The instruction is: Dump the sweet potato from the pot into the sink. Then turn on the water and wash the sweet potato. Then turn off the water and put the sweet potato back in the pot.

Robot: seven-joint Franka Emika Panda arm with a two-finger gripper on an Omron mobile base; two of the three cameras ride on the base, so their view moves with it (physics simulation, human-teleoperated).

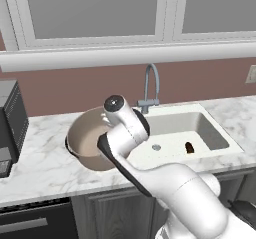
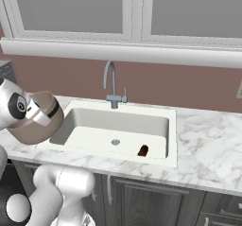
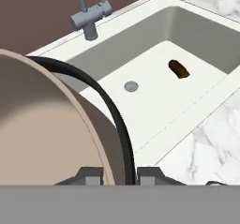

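Down in the sink [image 2: 156,147] we see the potato [image 2: 142,150] already dumped; our claw [image 3: 120,175] is clamped on the pot [image 1: 87,143] rim; washing and return remain.

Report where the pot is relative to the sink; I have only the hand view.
Observer: In the right base view the pot is tilted at the left edge of the sink, with the gripper shut on its rim.
Operator: Check the counter left of it.
Observer: A dark boxy appliance stands on the counter there, apart from the pot.
Operator: Confirm the pot is empty.
Observer: The left base view shows its pale inside bare; the sweet potato lies in the sink.
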